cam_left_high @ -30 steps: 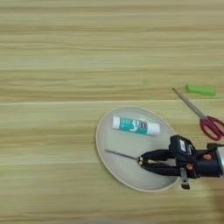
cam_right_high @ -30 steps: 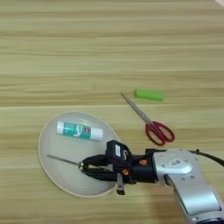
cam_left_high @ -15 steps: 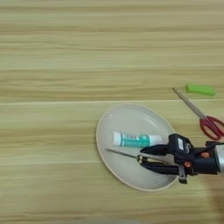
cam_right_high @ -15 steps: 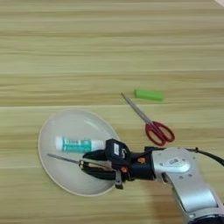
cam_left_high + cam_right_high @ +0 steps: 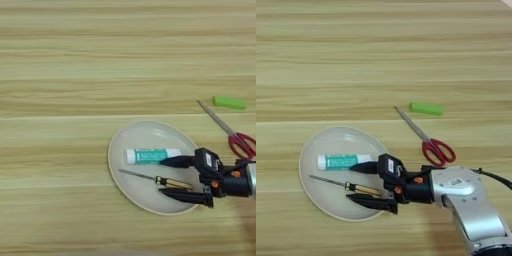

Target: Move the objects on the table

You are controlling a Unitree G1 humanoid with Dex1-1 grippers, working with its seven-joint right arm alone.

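A cream plate (image 5: 150, 135) lies on the wooden table (image 5: 60, 75) at the near right. On it rest the white tube with a teal label (image 5: 151, 155) and, just nearer, the thin screwdriver (image 5: 174, 183) with its amber handle pointing right. My right gripper (image 5: 164, 177) reaches in from the right, open. One black finger is beside the tube's end and the other is on the near side of the screwdriver handle, which lies between them. The flat green block (image 5: 427, 108) sits on the table farther back and to the right.
Red-handled scissors (image 5: 428, 142) lie on the table between the plate and the green block, blades pointing back-left. My silver forearm (image 5: 466, 200) crosses the near right corner. Bare wood stretches across the far and left parts.
The gripper's fingers have spread apart from around the screwdriver handle, which now lies on the plate. The tube slid from the plate's far side toward its middle and turned level.
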